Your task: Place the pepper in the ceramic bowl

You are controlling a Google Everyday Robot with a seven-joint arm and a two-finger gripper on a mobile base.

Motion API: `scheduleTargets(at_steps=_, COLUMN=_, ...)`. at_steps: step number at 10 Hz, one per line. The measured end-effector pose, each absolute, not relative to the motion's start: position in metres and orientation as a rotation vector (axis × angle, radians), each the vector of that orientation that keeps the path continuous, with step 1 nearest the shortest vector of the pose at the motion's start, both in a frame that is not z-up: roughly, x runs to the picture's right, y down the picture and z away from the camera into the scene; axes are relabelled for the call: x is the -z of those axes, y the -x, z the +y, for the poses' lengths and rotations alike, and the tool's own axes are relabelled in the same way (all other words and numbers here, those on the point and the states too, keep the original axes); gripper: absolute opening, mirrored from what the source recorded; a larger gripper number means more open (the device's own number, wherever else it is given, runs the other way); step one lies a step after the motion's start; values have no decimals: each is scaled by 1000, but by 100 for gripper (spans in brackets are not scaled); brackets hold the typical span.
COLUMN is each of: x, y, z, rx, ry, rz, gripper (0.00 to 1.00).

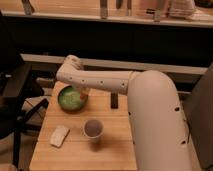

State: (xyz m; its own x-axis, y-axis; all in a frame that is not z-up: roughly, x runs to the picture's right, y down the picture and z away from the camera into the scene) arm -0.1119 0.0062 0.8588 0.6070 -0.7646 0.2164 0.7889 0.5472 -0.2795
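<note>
The green ceramic bowl (67, 101) sits at the back left of the wooden table (115, 147). My white arm reaches in from the right, bends above the bowl and comes down to it. My gripper (82, 93) is at the bowl's right rim, just above the inside. A small orange-red bit, the pepper (81, 92), shows right at the gripper's tip, over the right side of the bowl. I cannot tell whether it is held or resting in the bowl.
A white cup (93, 128) stands mid-table in front of the bowl. A white block (59, 135) lies at the front left. A small dark object (114, 100) stands right of the bowl. A black chair (15, 95) is left of the table.
</note>
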Motion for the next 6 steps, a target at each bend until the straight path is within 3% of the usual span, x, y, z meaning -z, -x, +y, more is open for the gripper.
scheduleTargets(at_steps=3, x=-860, y=113, z=6, rx=921, ry=368, rz=-75, gripper=62)
scheduleTargets(at_steps=6, x=-862, y=112, z=5, rx=918, ry=365, rz=-72, gripper=80)
